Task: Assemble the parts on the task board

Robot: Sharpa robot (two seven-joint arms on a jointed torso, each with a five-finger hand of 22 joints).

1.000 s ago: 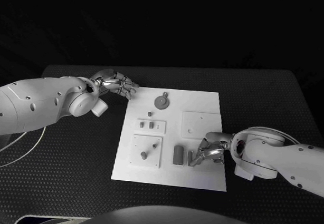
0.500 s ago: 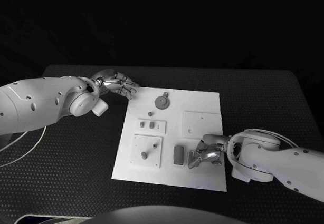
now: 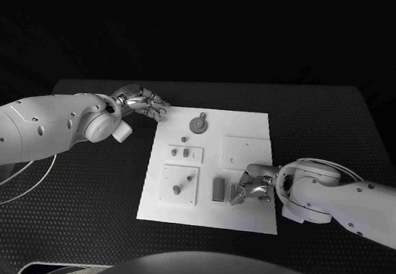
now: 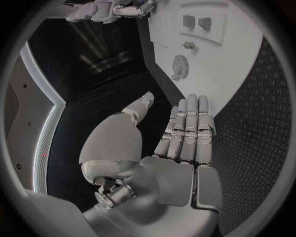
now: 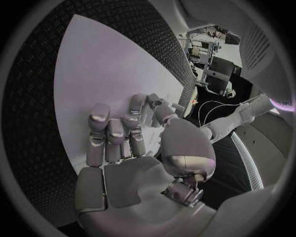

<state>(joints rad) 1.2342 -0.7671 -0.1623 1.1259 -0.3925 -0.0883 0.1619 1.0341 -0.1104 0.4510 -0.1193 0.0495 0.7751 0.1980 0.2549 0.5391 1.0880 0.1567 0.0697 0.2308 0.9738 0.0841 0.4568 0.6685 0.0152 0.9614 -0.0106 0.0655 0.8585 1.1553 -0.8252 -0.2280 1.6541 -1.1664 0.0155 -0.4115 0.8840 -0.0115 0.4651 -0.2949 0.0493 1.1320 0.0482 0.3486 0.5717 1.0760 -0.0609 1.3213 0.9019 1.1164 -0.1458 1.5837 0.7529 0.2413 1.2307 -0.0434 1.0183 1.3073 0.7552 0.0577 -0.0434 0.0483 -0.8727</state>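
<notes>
Presently we find the right robot hand (image 3: 254, 187) curled over a small grey part (image 3: 237, 193) on the task board (image 3: 255, 126); whether it grips, we cannot tell. That part's long axis runs roughly parallel to the neighbouring block (image 3: 218, 190). We advise slow, vertical closing. The left robot hand (image 3: 143, 102) hovers open beside the board.

Two glossy white, rounded arms dotted with small dark screws end in silver segmented hands: left hand (image 3: 143, 102), right hand (image 3: 253, 186).
</notes>
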